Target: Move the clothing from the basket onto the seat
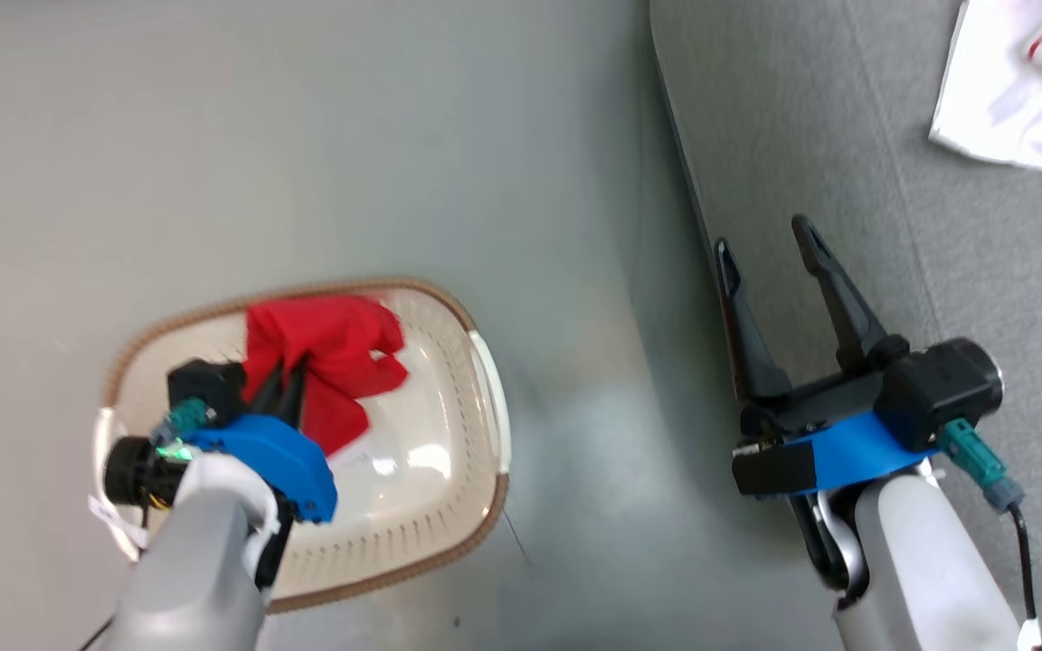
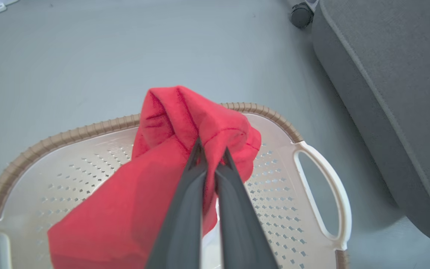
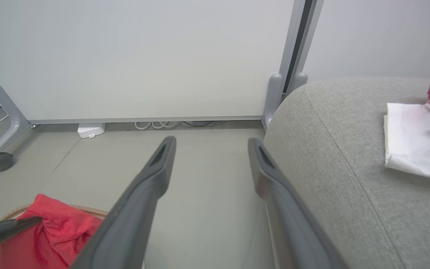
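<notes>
The seat [image 1: 801, 117] takes the right part of the head view. One garment, white with red parts [image 1: 1000, 108], already lies spread on it at the far right corner, so this part of the task seems done.

The basket [image 2: 69, 132] stands on the floor to the left of the seat, apart from it. Its pale bottom shows bare next to the red garment [image 1: 331, 348], which is the one piece of clothing seen over it. What is under the left forearm is hidden. By this judgement the task is well advanced, and the red piece has yet to be carried across to the seat.

The left gripper [image 2: 212, 147] is closed on a bunched fold of the red garment: the two dark fingers are nearly together with the cloth pinched between them, and the rest of the fabric hangs down over the basket. It cannot be told if the lower end touches the basket bottom.

The right gripper [image 1: 763, 235] is wide open, holds nothing, and hovers over the near edge of the seat.
</notes>
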Motion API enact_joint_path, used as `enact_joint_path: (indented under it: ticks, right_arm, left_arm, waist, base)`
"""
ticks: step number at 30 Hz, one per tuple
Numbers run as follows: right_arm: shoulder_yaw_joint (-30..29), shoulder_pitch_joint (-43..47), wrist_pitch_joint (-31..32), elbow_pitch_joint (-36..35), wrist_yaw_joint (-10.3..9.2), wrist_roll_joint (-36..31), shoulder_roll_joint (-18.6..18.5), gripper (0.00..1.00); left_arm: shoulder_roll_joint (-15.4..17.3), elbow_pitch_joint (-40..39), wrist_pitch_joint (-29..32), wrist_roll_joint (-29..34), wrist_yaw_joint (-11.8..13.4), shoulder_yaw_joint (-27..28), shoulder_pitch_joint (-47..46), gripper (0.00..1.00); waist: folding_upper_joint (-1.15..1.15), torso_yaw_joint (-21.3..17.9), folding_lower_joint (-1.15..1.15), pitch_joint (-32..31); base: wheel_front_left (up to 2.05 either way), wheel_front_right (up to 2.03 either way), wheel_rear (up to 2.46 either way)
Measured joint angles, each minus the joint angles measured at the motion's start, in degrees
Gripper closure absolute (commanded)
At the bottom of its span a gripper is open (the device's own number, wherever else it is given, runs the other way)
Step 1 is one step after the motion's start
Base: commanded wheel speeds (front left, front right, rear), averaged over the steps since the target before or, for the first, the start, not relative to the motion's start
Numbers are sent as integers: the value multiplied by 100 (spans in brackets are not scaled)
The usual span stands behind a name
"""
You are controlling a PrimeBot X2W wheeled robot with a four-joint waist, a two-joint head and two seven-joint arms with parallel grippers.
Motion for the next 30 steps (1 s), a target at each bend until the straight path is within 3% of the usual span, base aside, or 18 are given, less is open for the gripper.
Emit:
enact_joint_path:
  ticks: [6,16,30]
  right_arm:
    - [-37,349,203,74,0,-43,3,0]
    - [-53,855,482,40,0,21,3,0]
    - [141,1078,650,134,0,174,2,0]
  left_arm:
    - [-136,-554,0,27,-8,-443,549,100]
    - [-175,-1392,0,-300,-9,-1184,669,100]
    - [-220,-1807,51,-1018,-9,-2325,-130,100]
  waist:
    - [0,285,0,-1007]
    - [0,827,-1,-2343]
    - [0,1229,0,-3189]
  base:
    - [0,0,0]
    - [0,0,0]
    - [0,0,0]
